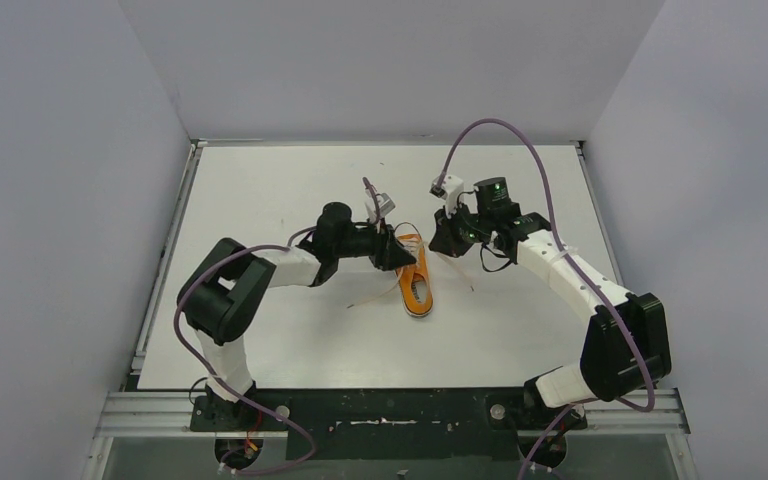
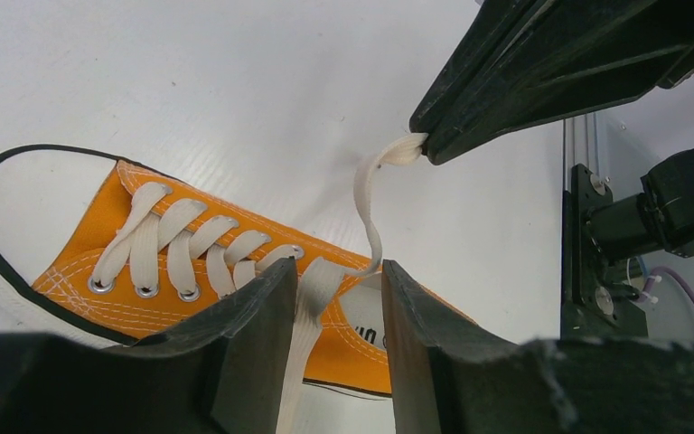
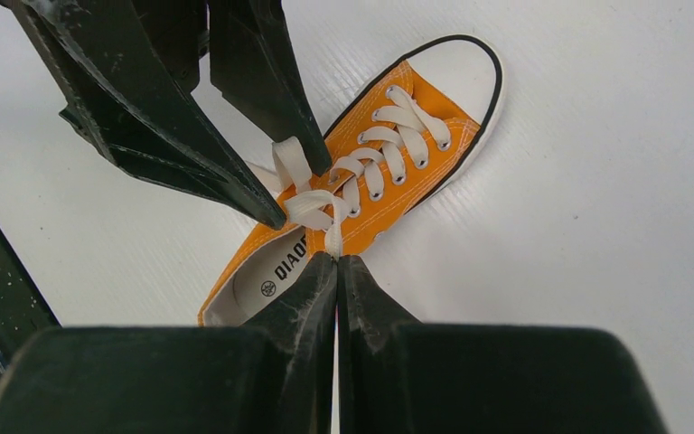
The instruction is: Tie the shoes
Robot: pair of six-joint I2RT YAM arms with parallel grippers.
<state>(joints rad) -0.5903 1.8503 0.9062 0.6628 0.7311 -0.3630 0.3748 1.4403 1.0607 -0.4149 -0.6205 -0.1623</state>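
Note:
The orange sneaker (image 1: 419, 290) with white toe cap lies mid-table, toe toward the far edge. It also shows in the left wrist view (image 2: 86, 240) and the right wrist view (image 3: 378, 212). My left gripper (image 2: 339, 267) is open just above the shoe's opening, and one white lace (image 2: 305, 303) runs between its fingers along the left one. My right gripper (image 3: 336, 258) is shut on the other lace (image 2: 367, 194), which rises from the top eyelets to its tip. From the top, the left gripper (image 1: 401, 256) and the right gripper (image 1: 447, 241) flank the toe end.
The white table (image 1: 280, 180) is walled on three sides. A metal rail (image 1: 390, 410) with the arm bases runs along the near edge. A loose lace end (image 1: 370, 298) trails on the table left of the shoe.

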